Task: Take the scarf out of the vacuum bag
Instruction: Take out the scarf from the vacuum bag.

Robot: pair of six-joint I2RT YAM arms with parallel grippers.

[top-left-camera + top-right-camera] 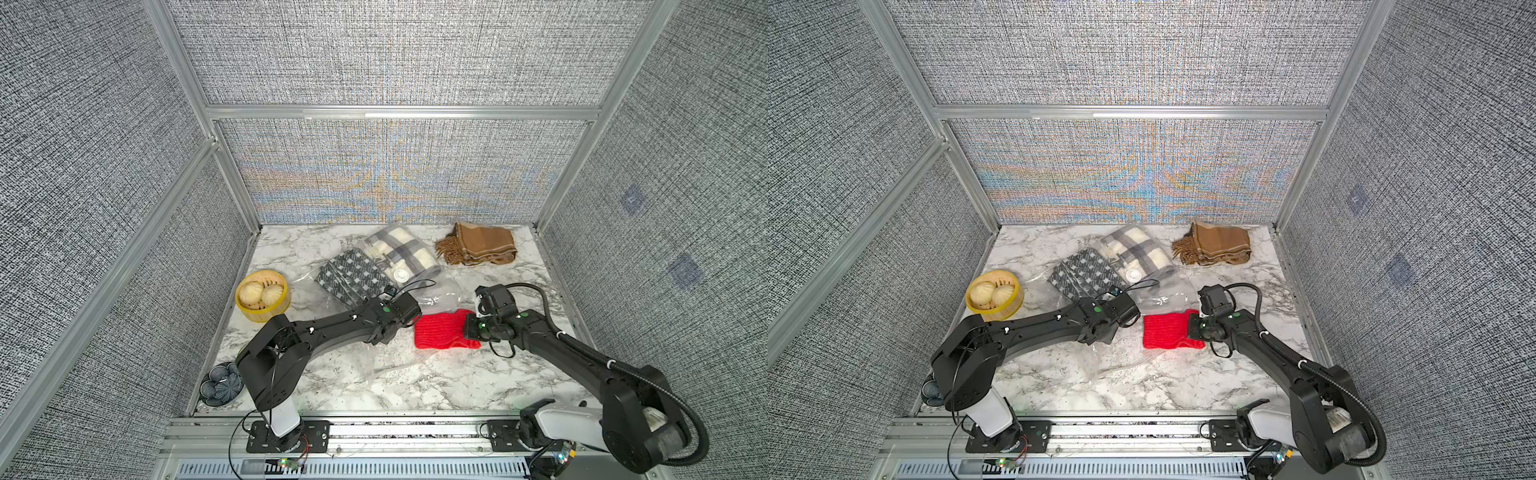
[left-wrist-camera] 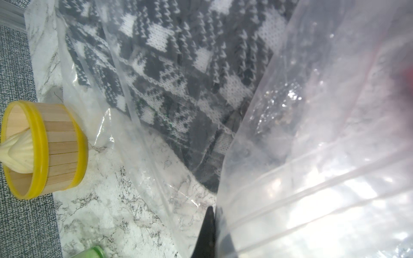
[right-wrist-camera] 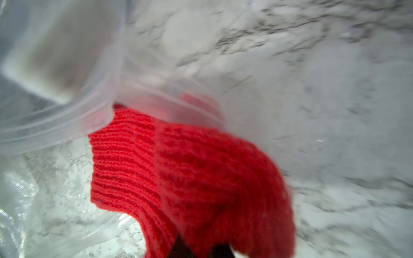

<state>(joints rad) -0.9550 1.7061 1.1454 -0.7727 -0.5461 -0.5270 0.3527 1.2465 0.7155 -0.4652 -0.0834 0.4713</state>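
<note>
The vacuum bag [image 1: 436, 297] [image 1: 1163, 299] lies crinkled across the middle of the marble table, its white valve [image 1: 401, 274] facing up. A grey-and-white plaid scarf [image 1: 399, 249] and a black patterned scarf [image 1: 353, 278] [image 2: 178, 67] lie inside it. A red knit scarf [image 1: 440, 330] [image 1: 1167, 330] [image 3: 178, 167] sticks out of the bag's zip-seal mouth [image 3: 67, 122], mostly outside. My right gripper [image 1: 467, 328] [image 3: 199, 245] is shut on the red scarf's near end. My left gripper [image 1: 405, 311] [image 2: 213, 214] is shut on the bag's plastic edge [image 2: 312, 156].
A folded brown fringed scarf [image 1: 478, 245] lies at the back right, outside the bag. A yellow-rimmed bamboo steamer [image 1: 262, 295] [image 2: 44, 149] with buns stands at the left. A dark flower-shaped dish [image 1: 220, 384] sits by the left arm's base. Fabric walls enclose three sides.
</note>
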